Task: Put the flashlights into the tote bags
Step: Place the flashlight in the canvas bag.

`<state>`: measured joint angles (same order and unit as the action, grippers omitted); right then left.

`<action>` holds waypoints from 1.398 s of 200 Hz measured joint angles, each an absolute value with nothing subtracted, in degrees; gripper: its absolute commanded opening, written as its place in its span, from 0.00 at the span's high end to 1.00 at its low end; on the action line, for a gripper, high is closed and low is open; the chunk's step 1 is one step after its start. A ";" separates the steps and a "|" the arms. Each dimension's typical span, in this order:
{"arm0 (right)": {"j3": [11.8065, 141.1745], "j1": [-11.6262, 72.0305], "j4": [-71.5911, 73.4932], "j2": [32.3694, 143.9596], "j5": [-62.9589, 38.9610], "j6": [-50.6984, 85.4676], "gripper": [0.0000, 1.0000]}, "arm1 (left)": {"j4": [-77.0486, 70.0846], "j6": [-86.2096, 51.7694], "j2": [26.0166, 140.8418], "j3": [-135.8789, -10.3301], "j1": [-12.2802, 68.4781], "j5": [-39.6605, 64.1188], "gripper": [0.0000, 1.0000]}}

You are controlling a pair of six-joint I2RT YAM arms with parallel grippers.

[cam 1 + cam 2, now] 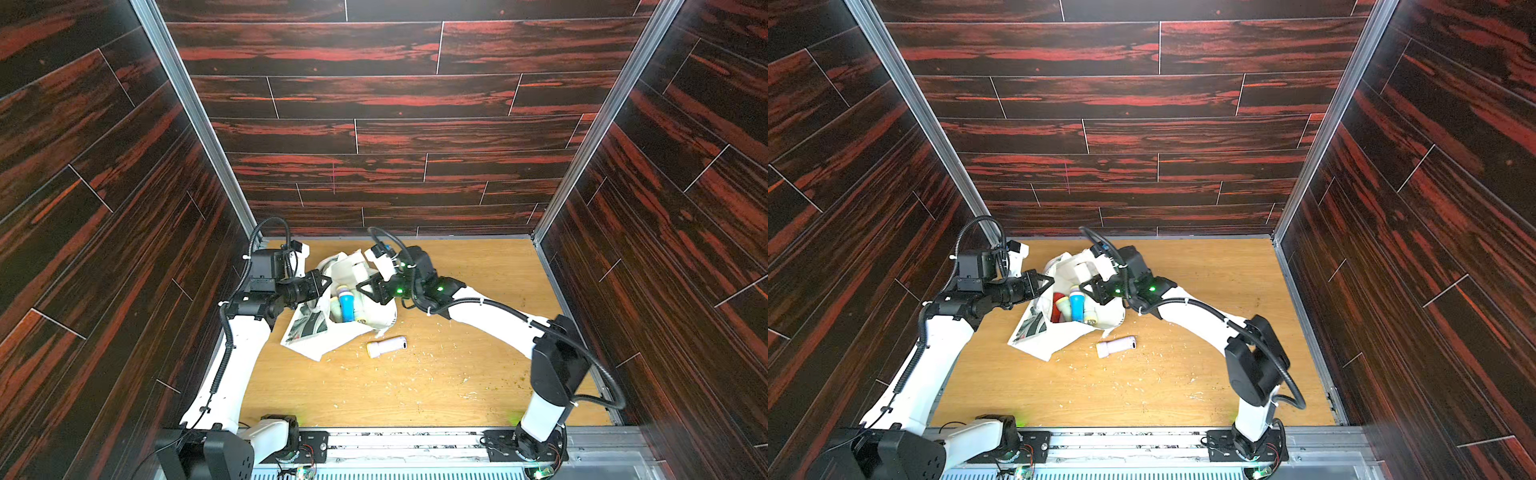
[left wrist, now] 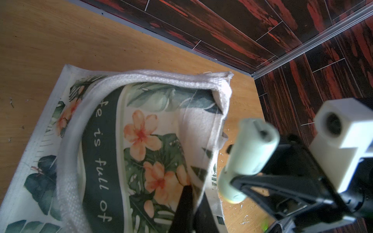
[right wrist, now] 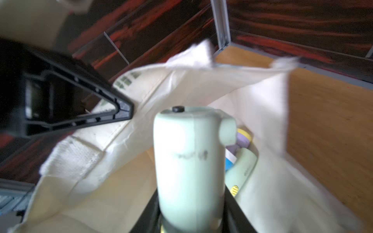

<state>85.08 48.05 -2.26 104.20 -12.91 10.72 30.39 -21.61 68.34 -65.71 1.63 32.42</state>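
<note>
The cell is closed in on three sides by dark, red-streaked plank walls (image 1: 395, 104), and its floor is formed by a pale wooden table (image 1: 478, 270). The left arm (image 1: 245, 361) and the right arm (image 1: 498, 316) are both reached toward the far left part of the table, where the tote bag (image 1: 328, 338) (image 1: 1054, 343) is slumped with its mouth turned upward. Its outer face (image 2: 141, 131) is printed with green leaves, orange flowers and white lettering, and a white loop handle (image 2: 68, 161) is draped across it.

The bag's rim is pinched by the left gripper (image 1: 328, 283) (image 1: 1049, 281), whose jaws are clenched on the cloth, so that the mouth is held open. One of its fingertips (image 3: 125, 112) is seen on the rim.

The right gripper (image 1: 365, 289) (image 1: 1089, 286) is poised over the opening and clamped around a pale green flashlight (image 3: 189, 161) (image 2: 248, 153), which is pointed into the bag. This flashlight can be picked out in the top views as a pale cylinder at the gripper's fingertips.

The bag's bottom is already taken up by a blue flashlight (image 1: 345, 306) (image 1: 1076, 308) and a red flashlight (image 1: 1057, 305). A purple flashlight (image 3: 242, 139) and a second pale green flashlight (image 3: 244, 165) lie in the bag just beyond the held one.

One lavender flashlight (image 1: 386, 345) (image 1: 1116, 345) is laid on its side on the table, just beside the bag's front edge and apart from both grippers. Pale crumbs (image 1: 415, 374) are scattered around it.
</note>
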 measured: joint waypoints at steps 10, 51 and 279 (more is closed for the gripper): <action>86.89 48.75 -3.60 105.65 -12.08 9.63 1.00 | 30.39 -21.58 68.34 -65.71 1.67 32.42 1.00; 93.32 50.70 -8.73 111.87 -9.76 7.55 1.00 | 30.41 -21.43 68.34 -65.71 2.04 32.45 1.00; 107.53 52.99 -20.14 127.24 -2.96 33.78 1.00 | 30.87 -21.21 68.40 -65.78 2.59 31.05 1.00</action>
